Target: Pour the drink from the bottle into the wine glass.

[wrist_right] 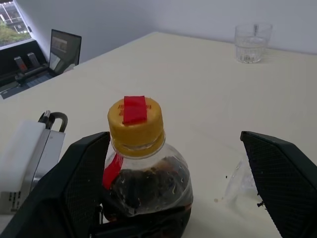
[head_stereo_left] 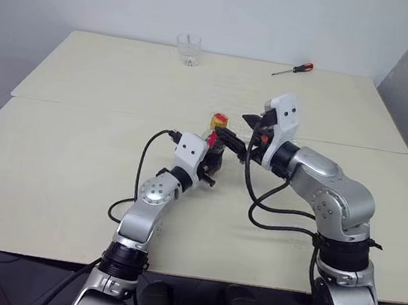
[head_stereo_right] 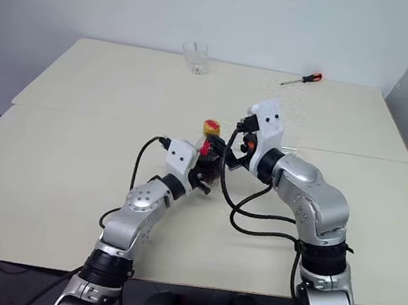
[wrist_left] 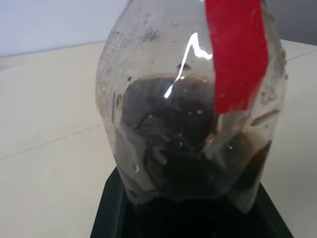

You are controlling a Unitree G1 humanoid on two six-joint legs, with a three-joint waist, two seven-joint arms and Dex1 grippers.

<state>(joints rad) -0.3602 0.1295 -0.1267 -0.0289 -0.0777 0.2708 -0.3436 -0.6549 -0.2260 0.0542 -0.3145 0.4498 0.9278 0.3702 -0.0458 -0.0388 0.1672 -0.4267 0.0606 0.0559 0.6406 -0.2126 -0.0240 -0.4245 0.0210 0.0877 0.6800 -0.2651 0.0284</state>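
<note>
Centre frame: left claw [head_stereo_left: 215, 156] pinches squat clear plastic bottle [wrist_right: 146, 186] of dark cola, yellow cap [wrist_right: 135, 123] on, above tabletop [head_stereo_left: 76, 151]. Right claw [wrist_right: 173, 183] spread either side of cap; should centre, close squarely, then twist.

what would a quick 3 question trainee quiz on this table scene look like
1. True or false: the cap is on the bottle.
2. Which gripper holds the bottle? A) left B) right C) neither
3. Fill in: the tool lying at the table's far edge is a ____.

Key
1. True: the yellow cap with red tape sits on the neck.
2. A: the left gripper is shut on the bottle, while the right gripper has its jaws wide open on either side of the cap.
3. Screwdriver, red-handled, to the right of the clear tumbler.
</note>
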